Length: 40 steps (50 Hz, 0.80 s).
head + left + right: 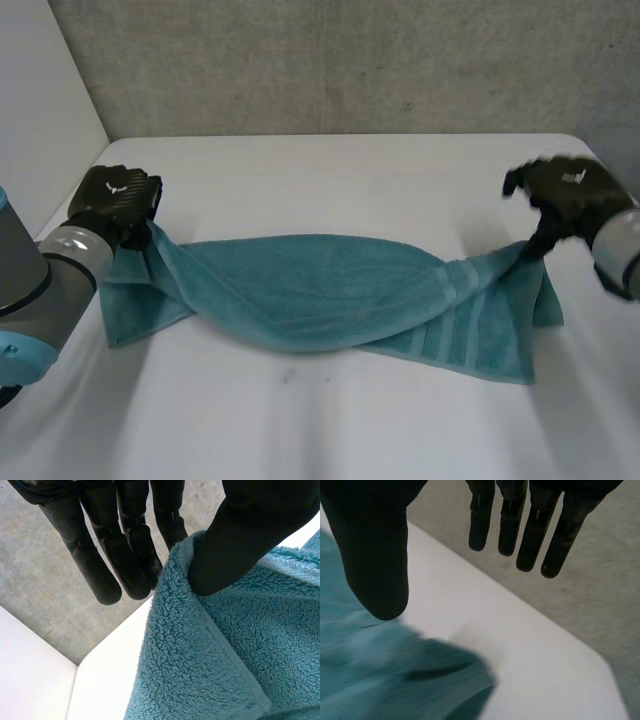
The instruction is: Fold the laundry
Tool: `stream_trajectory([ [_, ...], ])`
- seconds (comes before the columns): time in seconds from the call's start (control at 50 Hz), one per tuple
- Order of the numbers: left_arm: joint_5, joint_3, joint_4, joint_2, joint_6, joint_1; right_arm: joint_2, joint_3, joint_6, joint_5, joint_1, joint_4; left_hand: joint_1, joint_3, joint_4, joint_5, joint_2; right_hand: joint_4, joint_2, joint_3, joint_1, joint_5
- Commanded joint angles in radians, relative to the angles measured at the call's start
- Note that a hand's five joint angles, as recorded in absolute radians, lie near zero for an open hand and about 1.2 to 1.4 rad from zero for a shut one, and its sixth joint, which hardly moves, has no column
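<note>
Towel [330, 290] stretches sideways across the bench [330, 180], left hand [118, 205] pinching its left corner, right hand [570, 190] released just over its right end.

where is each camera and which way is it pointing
Head view: between and behind the arms, looking down at the table and towel; both arms show, with the left hand and right hand at the towel's ends.
Left wrist view: on the left wrist, looking along the palm; its thumb and fingers pinch a towel edge.
Right wrist view: on the right wrist, looking along the palm; straight fingers, towel by the thumb.
Shared: all three show the towel and table.
</note>
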Motion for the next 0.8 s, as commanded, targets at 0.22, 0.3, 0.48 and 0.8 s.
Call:
stream_trajectory([
  [0.22, -0.002, -0.014, -0.001, 0.003, -0.002, -0.003, -0.101, 0.541, -0.099, -0.09, 0.042, -0.224, 0.274, 0.203, 0.2, 0.251, 0.197, 0.277, 0.281, 0.274, 0.338, 0.289],
  [0.3, -0.001, -0.02, 0.001, 0.003, -0.003, -0.005, -0.053, 0.551, -0.111, -0.091, 0.042, -0.257, 0.274, 0.203, 0.2, 0.251, 0.197, 0.277, 0.281, 0.274, 0.338, 0.29],
  [0.48, 0.001, -0.025, 0.001, -0.002, -0.005, -0.005, 0.028, 0.551, -0.16, -0.084, 0.046, -0.303, 0.274, 0.203, 0.2, 0.251, 0.197, 0.289, 0.292, 0.286, 0.349, 0.301],
  [0.8, 0.001, -0.025, 0.001, -0.003, -0.008, -0.005, 0.07, 0.54, -0.2, -0.08, 0.037, -0.355, 0.274, 0.203, 0.2, 0.251, 0.197, 0.377, 0.38, 0.374, 0.438, 0.389],
])
